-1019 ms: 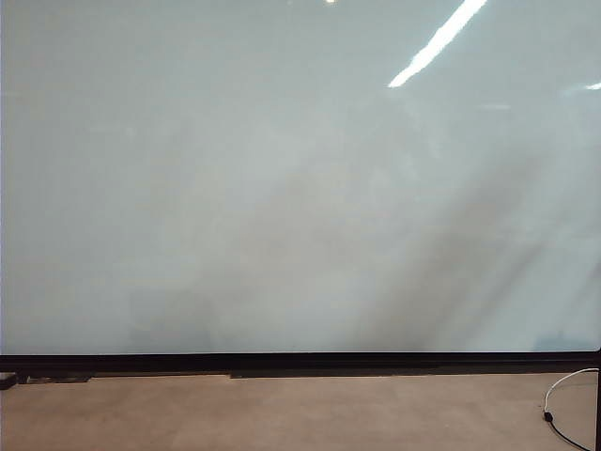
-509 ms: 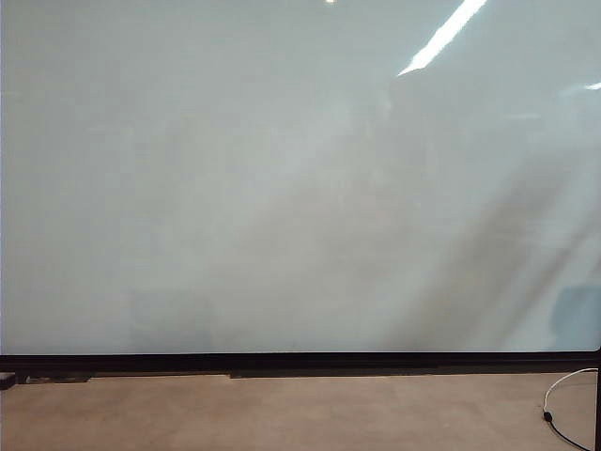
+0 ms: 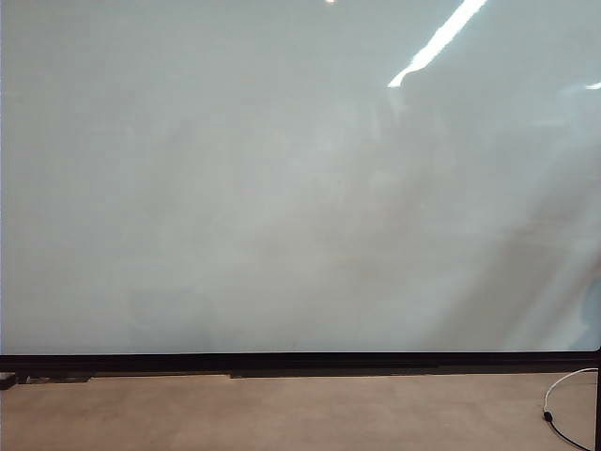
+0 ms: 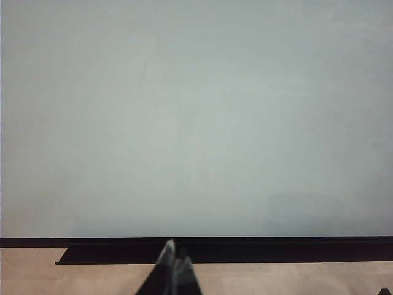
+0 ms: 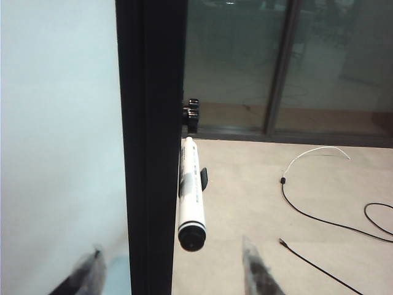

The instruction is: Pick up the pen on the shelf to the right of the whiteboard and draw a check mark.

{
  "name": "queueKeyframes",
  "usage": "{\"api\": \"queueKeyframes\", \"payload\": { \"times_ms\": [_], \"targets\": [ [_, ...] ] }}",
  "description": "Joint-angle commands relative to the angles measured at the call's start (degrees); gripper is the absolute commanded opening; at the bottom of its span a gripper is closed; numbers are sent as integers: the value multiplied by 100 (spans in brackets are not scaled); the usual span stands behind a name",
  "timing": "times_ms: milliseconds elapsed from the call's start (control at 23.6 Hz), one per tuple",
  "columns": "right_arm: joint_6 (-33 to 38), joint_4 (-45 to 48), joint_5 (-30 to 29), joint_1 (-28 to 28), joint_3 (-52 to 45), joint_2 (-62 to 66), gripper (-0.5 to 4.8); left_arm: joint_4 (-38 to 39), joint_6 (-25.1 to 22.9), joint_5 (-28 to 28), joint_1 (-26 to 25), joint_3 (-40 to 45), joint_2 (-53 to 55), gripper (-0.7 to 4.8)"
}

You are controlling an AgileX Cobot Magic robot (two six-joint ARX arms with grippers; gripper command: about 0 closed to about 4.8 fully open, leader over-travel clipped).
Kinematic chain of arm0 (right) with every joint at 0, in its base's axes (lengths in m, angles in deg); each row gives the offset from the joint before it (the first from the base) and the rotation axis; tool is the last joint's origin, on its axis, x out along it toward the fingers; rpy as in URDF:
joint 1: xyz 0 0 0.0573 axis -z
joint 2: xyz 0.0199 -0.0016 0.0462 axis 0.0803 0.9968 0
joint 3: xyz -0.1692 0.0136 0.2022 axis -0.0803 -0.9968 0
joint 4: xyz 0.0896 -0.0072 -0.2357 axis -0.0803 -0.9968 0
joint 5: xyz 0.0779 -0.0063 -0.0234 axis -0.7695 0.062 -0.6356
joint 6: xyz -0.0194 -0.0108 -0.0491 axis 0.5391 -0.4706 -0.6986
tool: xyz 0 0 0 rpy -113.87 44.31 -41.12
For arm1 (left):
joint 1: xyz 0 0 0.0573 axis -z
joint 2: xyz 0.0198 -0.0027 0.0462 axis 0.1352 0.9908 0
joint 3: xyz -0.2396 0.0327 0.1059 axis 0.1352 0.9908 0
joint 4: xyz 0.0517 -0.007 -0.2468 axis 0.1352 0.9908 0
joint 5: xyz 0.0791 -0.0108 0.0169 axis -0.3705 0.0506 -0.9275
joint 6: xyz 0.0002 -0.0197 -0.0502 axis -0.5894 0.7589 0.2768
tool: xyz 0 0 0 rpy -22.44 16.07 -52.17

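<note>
The whiteboard (image 3: 282, 188) fills nearly the whole exterior view, its face bare and glossy, with a light streak (image 3: 437, 42) glinting near the top right. A thin black frame (image 3: 300, 362) runs along the bottom edge, and below it lies a strip of tan floor (image 3: 282, 413). A white cable (image 3: 563, 395) curls at the far right of that strip. Neither arm shows in this view, so the board's front is open all the way across.

From the right wrist, the board's dark right edge (image 5: 150, 147) stands as a tall upright post. The pen (image 5: 190, 196) hangs just beside that edge, held in a small black clip (image 5: 202, 179) on the outer side. Its long axis runs along the frame, nearly parallel to it; the dark round end points toward the camera and the slim white end away. To its outer side the floor is open, apart from loose cables (image 5: 319, 203) well off.

The right gripper (image 5: 172, 270) sits short of the pen, jaws spread wide and holding nothing; one finger lies over the board side, the other over the floor, with the frame edge and pen between them.

The left gripper (image 4: 174, 270) faces the board low near the bottom frame; its fingertips look pressed together, gripping nothing.
</note>
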Motion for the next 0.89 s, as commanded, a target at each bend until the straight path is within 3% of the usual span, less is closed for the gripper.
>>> {"api": "queueKeyframes", "payload": {
  "times_ms": [42,467,891],
  "targets": [
    [-26,116,-210,0,221,247,284,-35,-24,0,0,-17,4,-4],
    [-26,170,-494,-2,938,1204,283,-35,-24,0,0,-17,4,-5],
    [415,1104,-680,-4,1235,2061,283,-35,-24,0,0,-17,4,-4]
  ]
}}
